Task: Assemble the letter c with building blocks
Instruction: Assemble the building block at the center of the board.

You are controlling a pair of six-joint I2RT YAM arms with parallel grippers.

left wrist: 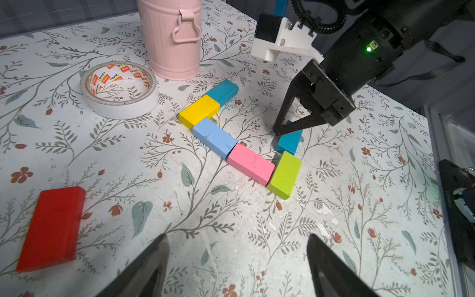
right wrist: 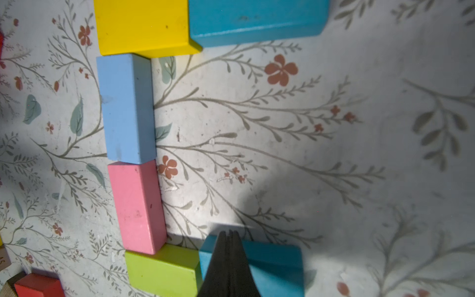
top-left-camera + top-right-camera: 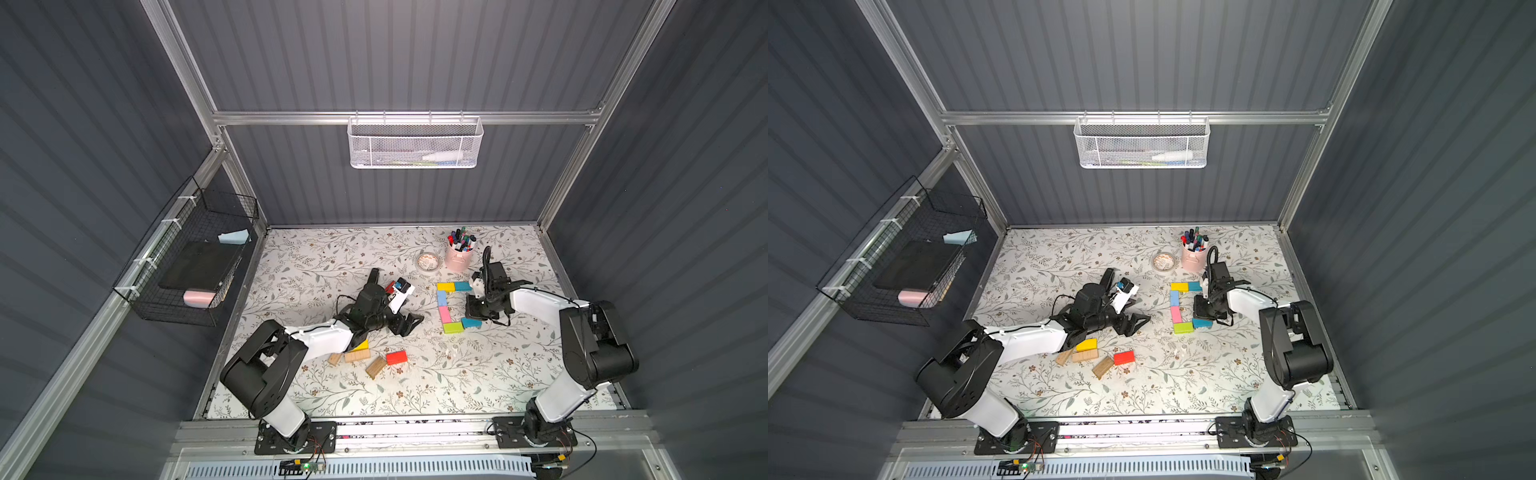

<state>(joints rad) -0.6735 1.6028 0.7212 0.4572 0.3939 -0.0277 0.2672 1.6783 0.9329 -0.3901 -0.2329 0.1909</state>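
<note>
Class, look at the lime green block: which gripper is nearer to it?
Right. The right gripper, shut, is at the teal block beside the lime green block. The left gripper hangs open farther off, on the C's outer side.

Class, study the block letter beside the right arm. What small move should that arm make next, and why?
Probably nudge the teal block until it lines up flush with the lime green block. The right end effector is shut with its tips at that teal block, which sits slightly out of line with its neighbour, so the C's end looks uneven.
</note>
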